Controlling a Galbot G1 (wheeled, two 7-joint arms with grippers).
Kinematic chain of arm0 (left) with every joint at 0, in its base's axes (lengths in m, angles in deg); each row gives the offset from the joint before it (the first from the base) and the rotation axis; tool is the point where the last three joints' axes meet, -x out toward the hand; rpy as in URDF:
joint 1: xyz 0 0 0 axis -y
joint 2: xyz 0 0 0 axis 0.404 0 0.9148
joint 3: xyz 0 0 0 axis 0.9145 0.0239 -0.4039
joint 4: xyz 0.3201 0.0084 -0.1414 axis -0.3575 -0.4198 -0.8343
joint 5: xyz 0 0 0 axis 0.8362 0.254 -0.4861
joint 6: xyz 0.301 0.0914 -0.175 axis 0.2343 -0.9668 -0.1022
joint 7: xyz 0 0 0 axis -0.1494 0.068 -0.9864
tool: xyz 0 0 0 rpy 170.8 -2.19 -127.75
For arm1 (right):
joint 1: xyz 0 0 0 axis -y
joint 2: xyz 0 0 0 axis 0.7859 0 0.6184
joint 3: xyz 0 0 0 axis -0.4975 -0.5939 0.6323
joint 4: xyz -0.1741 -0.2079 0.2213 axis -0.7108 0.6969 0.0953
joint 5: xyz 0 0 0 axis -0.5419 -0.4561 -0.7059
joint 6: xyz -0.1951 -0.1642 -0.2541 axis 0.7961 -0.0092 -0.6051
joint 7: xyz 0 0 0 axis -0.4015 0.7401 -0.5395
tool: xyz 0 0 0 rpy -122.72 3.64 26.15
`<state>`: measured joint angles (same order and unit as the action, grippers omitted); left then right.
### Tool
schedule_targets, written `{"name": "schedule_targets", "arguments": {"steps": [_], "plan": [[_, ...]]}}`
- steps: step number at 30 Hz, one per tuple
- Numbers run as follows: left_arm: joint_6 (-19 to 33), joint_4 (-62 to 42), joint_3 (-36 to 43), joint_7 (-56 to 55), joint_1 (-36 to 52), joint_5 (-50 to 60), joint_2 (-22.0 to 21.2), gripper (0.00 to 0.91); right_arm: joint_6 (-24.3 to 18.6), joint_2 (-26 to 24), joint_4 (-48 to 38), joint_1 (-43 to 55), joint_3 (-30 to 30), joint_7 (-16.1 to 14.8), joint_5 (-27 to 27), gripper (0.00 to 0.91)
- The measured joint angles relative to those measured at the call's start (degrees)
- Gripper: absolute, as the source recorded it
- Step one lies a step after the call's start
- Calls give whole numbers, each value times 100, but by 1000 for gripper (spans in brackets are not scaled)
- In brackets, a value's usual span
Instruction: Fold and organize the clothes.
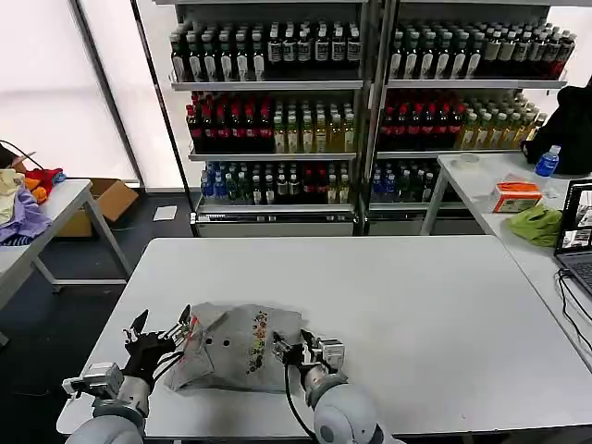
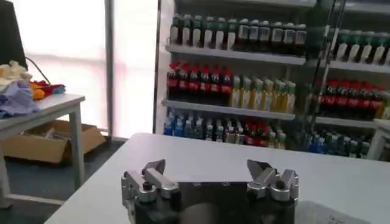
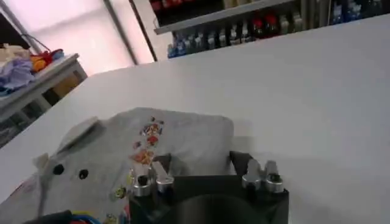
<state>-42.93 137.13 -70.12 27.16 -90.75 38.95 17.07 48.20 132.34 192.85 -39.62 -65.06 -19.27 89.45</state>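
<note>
1. One grey shirt [image 1: 242, 346] lies bunched and partly folded on the near part of the white desk [image 1: 407, 305], its collar end toward the robot's left, with dark buttons and a small multicoloured chest print [image 3: 146, 141] facing up.
2. It looks light, limp and thin, so it will likely sag and drag rather than keep its shape; nothing about it seems fragile or slippery.
3. Best holds, I judge, are doubled edges or corners, pinched from both sides at once so the cloth lifts evenly.
4. Left end effector [image 1: 163, 333] sits at the shirt's collar-side edge, fingers spread, gripping nothing.
5. Right end effector [image 1: 298, 352] rests at the shirt's opposite edge beside the print, fingers likewise apart and empty.
</note>
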Motion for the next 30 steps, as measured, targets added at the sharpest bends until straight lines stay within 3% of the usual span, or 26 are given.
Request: {"name": "schedule_targets", "arguments": {"steps": [17,30], "plan": [[-9,-9,12,-10,24,13,-72,907,5,-12,-48,-84,6,39,-31,0],[-19,48,45,-44,68,9,-97,907,21,-765,417,-152,558,-25,188,0]]}}
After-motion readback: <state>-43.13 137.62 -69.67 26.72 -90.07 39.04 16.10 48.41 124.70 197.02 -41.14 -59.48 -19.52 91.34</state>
